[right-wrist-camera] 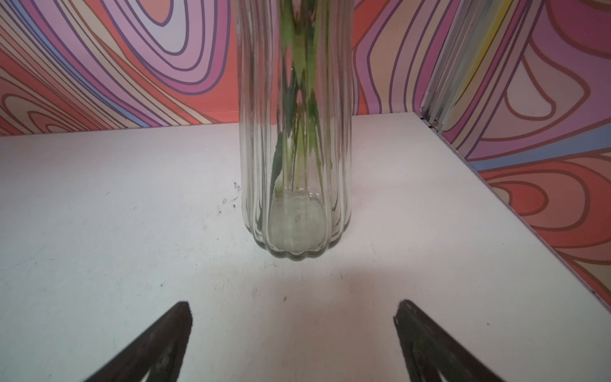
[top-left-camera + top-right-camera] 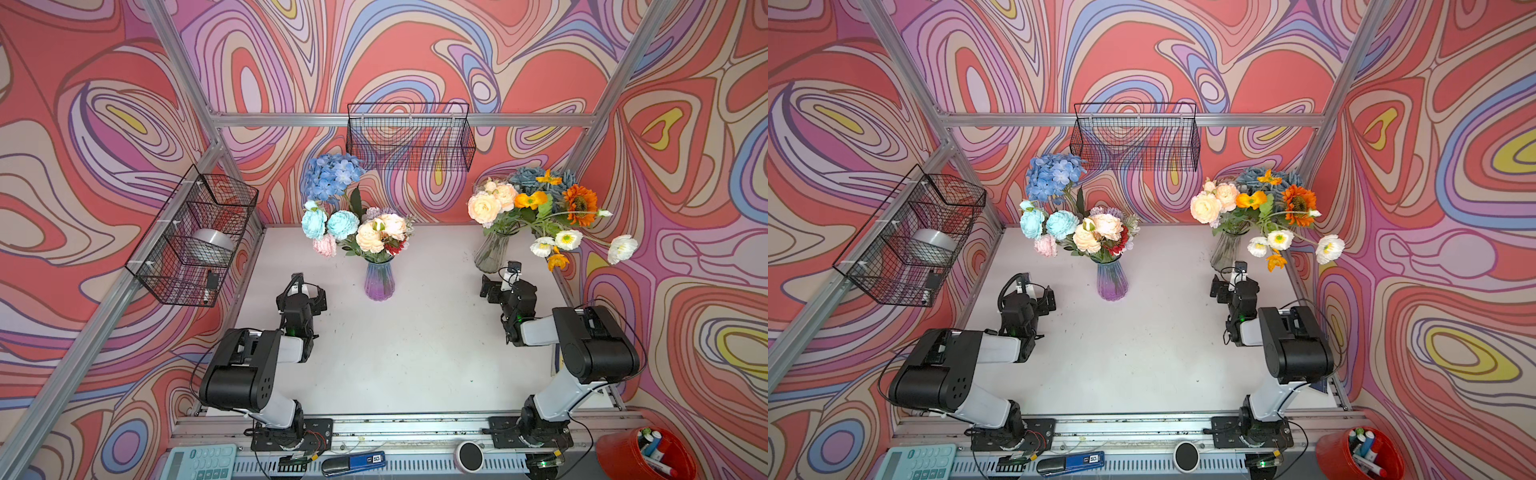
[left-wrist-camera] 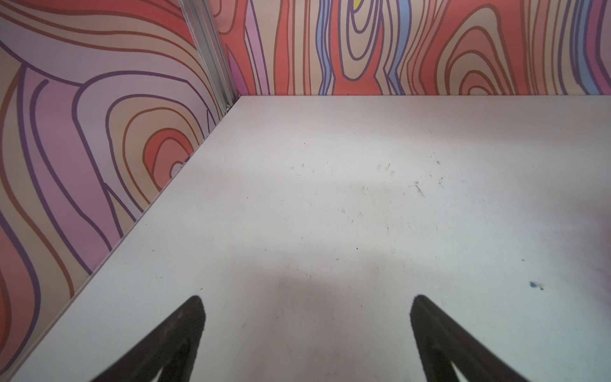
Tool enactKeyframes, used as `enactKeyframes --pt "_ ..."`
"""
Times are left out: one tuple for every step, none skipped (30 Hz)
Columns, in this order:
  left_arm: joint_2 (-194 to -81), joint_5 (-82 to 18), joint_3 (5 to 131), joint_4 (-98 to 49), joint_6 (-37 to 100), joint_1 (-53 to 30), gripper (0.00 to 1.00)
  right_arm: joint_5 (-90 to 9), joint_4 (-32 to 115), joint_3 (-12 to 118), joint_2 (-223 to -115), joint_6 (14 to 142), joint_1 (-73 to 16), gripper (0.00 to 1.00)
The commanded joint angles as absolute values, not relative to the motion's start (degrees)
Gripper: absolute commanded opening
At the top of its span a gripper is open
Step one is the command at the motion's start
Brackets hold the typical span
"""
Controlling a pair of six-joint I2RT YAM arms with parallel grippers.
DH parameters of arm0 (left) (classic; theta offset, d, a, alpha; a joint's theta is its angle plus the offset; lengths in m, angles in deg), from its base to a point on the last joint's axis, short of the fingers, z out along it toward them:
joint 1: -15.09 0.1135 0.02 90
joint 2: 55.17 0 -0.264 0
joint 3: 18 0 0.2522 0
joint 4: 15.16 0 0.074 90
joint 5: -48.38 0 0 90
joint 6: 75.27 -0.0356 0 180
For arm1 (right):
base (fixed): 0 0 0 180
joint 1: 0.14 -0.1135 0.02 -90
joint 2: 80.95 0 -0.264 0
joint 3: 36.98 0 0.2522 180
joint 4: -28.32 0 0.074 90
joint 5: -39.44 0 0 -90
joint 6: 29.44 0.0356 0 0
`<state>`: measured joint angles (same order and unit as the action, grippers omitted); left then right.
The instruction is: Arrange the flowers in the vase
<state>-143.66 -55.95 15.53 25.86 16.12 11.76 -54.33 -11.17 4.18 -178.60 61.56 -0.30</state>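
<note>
Both claws are found spread wide and empty: the left gripper is held low over the bare white tabletop, and the right gripper is stationed just in front of the clear ribbed glass vase, not touching it. The long-stemmed artificial flowers are already lodged in two vessels. One bunch of peach, orange, blue and white heads stands in the clear vase at the rear right. A second bunch of blue, peach and pink heads stands in the purple-to-blue ribbed glass vase at mid-table. Which vessel is to receive stems cannot be told. The chief hazard is judged to be toppling: the clear vase is narrow and heavily loaded above, with white poppy heads overhanging well to one side, so a forward nudge from the near claw could upset it. A second hazard lies in the green stems, which are seen crossed inside the glass; if one were drawn out, its neighbours could be dragged along. That crossing is shown only in the right wrist view, where no heads appear. The heads and their lean are shown in both top views. Neither vase nor flower is shown in the left wrist view.
</note>
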Motion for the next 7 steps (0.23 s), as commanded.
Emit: enactKeyframes --pt "-143.33 -55.23 16.22 24.02 16.95 12.03 1.00 -54.31 -11.62 4.22 -179.17 61.88 -0.22 0.99" --pt "-143.81 -55.24 15.94 25.32 16.62 12.08 1.00 -54.34 -11.70 4.27 -179.29 61.87 -0.20 0.98" --pt "-143.84 -55.24 15.81 25.71 16.57 12.08 1.00 -54.34 -11.58 4.30 -179.22 61.88 -0.17 0.98" --pt "-143.55 -55.23 16.19 24.30 16.85 12.02 1.00 -54.32 -11.62 4.29 -179.18 61.88 -0.16 0.99" --pt "-143.64 -55.21 16.56 23.68 16.67 12.02 1.00 -54.26 -11.74 4.14 -179.13 61.86 -0.21 0.98" --pt "-143.77 -55.16 16.72 23.85 16.40 12.02 1.00 -54.32 -12.09 3.90 -179.04 61.88 -0.23 0.98" --pt "-143.78 -55.40 16.57 24.08 16.62 12.08 1.00 -54.43 -12.36 3.82 -178.96 61.88 -0.17 0.98"
